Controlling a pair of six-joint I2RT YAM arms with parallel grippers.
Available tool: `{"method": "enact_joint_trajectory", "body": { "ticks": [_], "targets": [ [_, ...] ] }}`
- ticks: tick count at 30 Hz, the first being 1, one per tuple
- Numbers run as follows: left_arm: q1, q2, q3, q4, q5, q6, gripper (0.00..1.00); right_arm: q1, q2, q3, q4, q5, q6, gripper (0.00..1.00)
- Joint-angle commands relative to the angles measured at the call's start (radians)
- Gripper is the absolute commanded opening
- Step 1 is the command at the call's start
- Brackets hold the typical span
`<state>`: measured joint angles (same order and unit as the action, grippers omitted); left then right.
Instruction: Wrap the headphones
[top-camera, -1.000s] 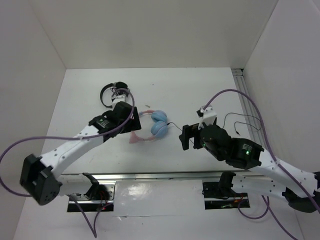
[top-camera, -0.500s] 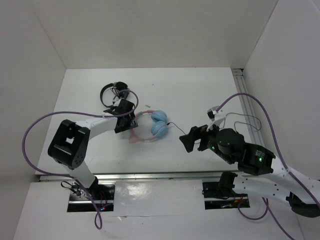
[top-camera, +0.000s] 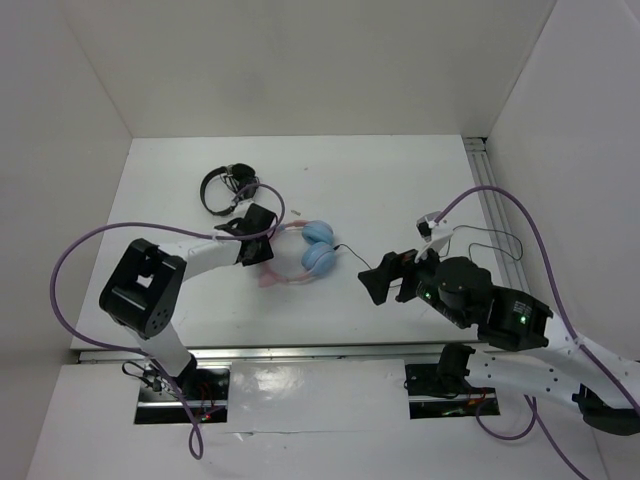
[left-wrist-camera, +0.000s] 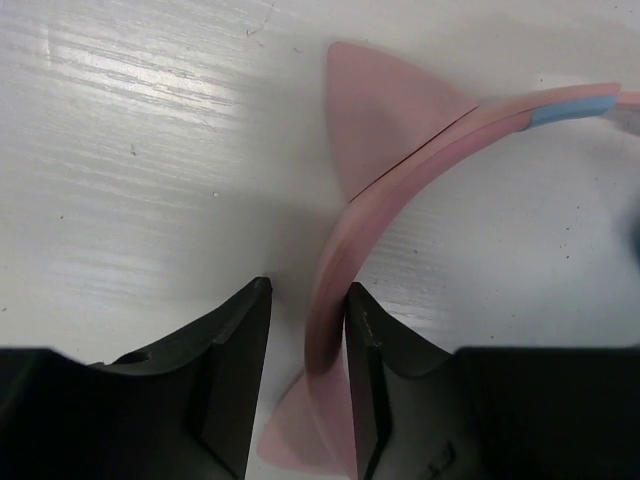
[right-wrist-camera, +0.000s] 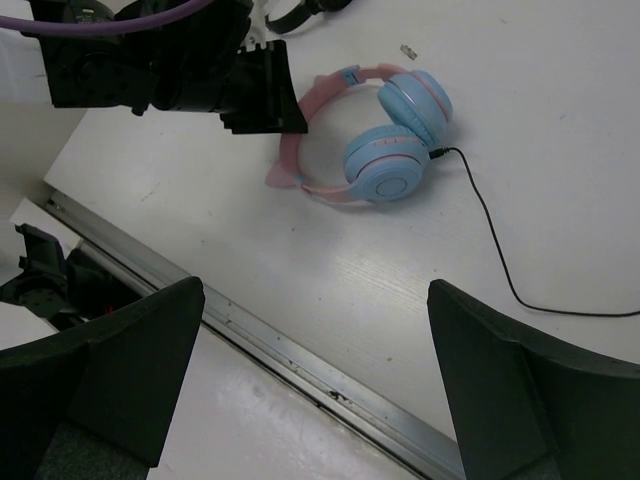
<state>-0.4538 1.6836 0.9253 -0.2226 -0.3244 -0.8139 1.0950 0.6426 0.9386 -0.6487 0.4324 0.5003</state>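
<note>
The headphones (top-camera: 318, 246) lie flat on the white table, their two light-blue ear cups (right-wrist-camera: 395, 140) side by side and the pink cat-ear headband (left-wrist-camera: 400, 130) curving to the left. A thin black cable (right-wrist-camera: 490, 230) runs from one cup to the right. My left gripper (top-camera: 264, 250) straddles the headband at table level. In the left wrist view the band stands between the jaws of the left gripper (left-wrist-camera: 307, 290), against the right finger (left-wrist-camera: 365, 350), with a gap to the left finger. My right gripper (right-wrist-camera: 315, 300) hovers wide open and holds nothing, right of the headphones, above the table's front edge.
Smaller all-black headphones (top-camera: 225, 185) lie behind the left gripper. A metal rail (right-wrist-camera: 300, 360) runs along the table's near edge, and another rail (top-camera: 490, 190) lines the right side. White walls close in the left, back and right.
The left jaws have narrowed around the pink headband. The left arm dropped low to the table a second ago. The right arm pulled slightly right, then held still.
</note>
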Motion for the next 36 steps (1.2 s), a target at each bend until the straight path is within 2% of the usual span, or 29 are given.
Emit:
{"method": "enact_joint_trajectory", "body": {
  "ticks": [1,6,7,9,11,14,16,19,20,21,23,25,29,33,36],
  "targets": [
    [-0.025,0.076,-0.007,-0.136,-0.013,-0.033,0.47,-0.001,-0.018,0.005,0.064,-0.003,0.000,1.00],
    [-0.043,0.114,0.046,-0.207,-0.022,-0.047,0.38,-0.001,-0.047,-0.004,0.064,-0.003,0.000,1.00],
    [-0.043,0.123,0.046,-0.207,-0.022,-0.047,0.28,-0.001,-0.047,-0.004,0.054,-0.003,0.000,1.00],
    [-0.043,0.123,0.055,-0.231,-0.022,-0.059,0.17,-0.001,-0.057,0.005,0.054,-0.003,0.000,1.00],
    [-0.043,0.133,0.064,-0.241,-0.022,-0.059,0.00,-0.001,-0.057,0.005,0.044,-0.003,-0.020,1.00],
    [-0.008,0.155,0.107,-0.271,0.001,-0.077,0.00,-0.001,-0.032,0.014,0.044,-0.030,-0.078,1.00],
    [0.001,0.156,0.150,-0.389,-0.040,-0.103,0.00,-0.001,-0.032,0.003,0.063,-0.094,-0.120,1.00],
    [-0.019,0.038,0.233,-0.526,-0.181,-0.140,0.00,-0.001,-0.023,-0.020,0.099,-0.232,-0.224,1.00],
    [-0.041,-0.005,0.283,-0.620,-0.218,-0.154,0.00,-0.001,-0.011,-0.020,0.112,-0.260,-0.247,1.00],
    [-0.042,-0.084,0.312,-0.668,-0.263,-0.154,0.00,-0.001,-0.011,-0.020,0.112,-0.286,-0.293,1.00],
    [-0.081,-0.163,0.395,-0.823,-0.283,-0.165,0.00,-0.001,0.020,-0.020,0.124,-0.316,-0.334,1.00],
    [-0.114,-0.288,0.428,-0.894,-0.330,-0.165,0.00,-0.001,0.034,-0.020,0.136,-0.328,-0.347,1.00],
    [-0.135,-0.439,0.507,-1.027,-0.363,-0.082,0.00,-0.001,0.034,-0.029,0.205,-0.399,-0.377,1.00],
    [-0.135,-0.535,0.590,-1.137,-0.419,0.001,0.00,-0.001,0.057,0.002,0.288,-0.324,-0.425,1.00],
    [-0.125,-0.626,0.603,-1.137,-0.343,0.087,0.00,-0.001,0.106,0.011,0.372,-0.284,-0.472,1.00]
  ]
}}
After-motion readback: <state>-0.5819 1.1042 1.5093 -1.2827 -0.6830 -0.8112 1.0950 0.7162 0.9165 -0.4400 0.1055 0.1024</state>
